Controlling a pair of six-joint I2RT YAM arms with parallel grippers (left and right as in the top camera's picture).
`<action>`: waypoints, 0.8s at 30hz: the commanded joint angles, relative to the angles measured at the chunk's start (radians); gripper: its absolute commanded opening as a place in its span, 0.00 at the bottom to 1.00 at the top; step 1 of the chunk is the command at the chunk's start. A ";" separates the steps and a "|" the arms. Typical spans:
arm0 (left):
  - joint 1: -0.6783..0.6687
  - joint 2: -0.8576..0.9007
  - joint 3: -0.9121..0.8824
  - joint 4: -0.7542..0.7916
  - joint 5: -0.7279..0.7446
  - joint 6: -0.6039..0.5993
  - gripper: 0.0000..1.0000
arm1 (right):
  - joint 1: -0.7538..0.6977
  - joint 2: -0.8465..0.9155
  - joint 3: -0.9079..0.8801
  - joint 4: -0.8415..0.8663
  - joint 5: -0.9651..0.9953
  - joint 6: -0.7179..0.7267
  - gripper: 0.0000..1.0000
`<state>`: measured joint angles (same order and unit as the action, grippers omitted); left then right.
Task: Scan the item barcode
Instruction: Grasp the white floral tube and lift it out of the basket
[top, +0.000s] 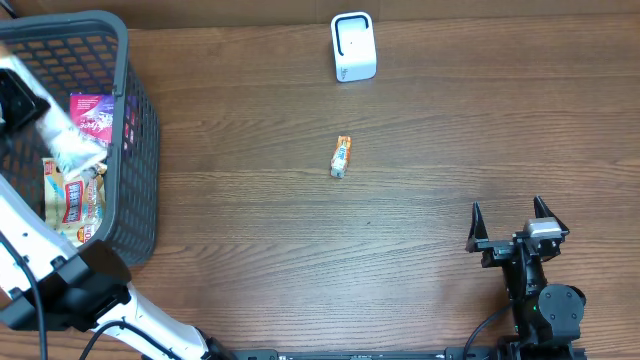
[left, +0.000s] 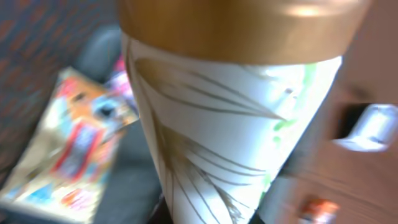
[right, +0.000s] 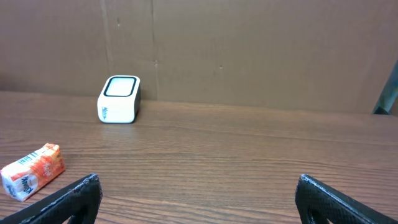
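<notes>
We find the left gripper (top: 55, 130) clamped on a white, gold-capped tube (left: 217, 143) over the basket (top: 126, 70). The right gripper (top: 508, 213) stands wide above the table (top: 250, 250). The scanner (top: 352, 46) sits well apart from the tube.

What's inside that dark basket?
A pink packet, an orange snack bag, and a white packet gripped by the left claw. Whatever lies under them is hidden.

Our left arm (top: 25, 240) stretches forward at the far left, with the left gripper (top: 55, 130) clamped on a white pouch (top: 78, 152). The right gripper (top: 508, 210) hovers above the table, jaws spread wide and holding nothing.
</notes>
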<state>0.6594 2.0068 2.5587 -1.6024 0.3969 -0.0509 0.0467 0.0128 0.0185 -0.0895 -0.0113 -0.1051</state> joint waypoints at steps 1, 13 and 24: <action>-0.032 -0.074 0.082 0.006 0.277 0.004 0.04 | 0.005 -0.010 -0.011 0.006 0.003 0.000 1.00; -0.430 -0.130 0.067 -0.087 0.290 0.004 0.04 | 0.005 -0.010 -0.011 0.006 0.003 0.000 1.00; -0.812 0.006 -0.124 -0.073 -0.049 -0.080 0.04 | 0.005 -0.010 -0.011 0.006 0.003 0.000 1.00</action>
<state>-0.0937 1.9579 2.4969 -1.6855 0.4374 -0.0875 0.0467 0.0128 0.0185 -0.0906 -0.0109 -0.1043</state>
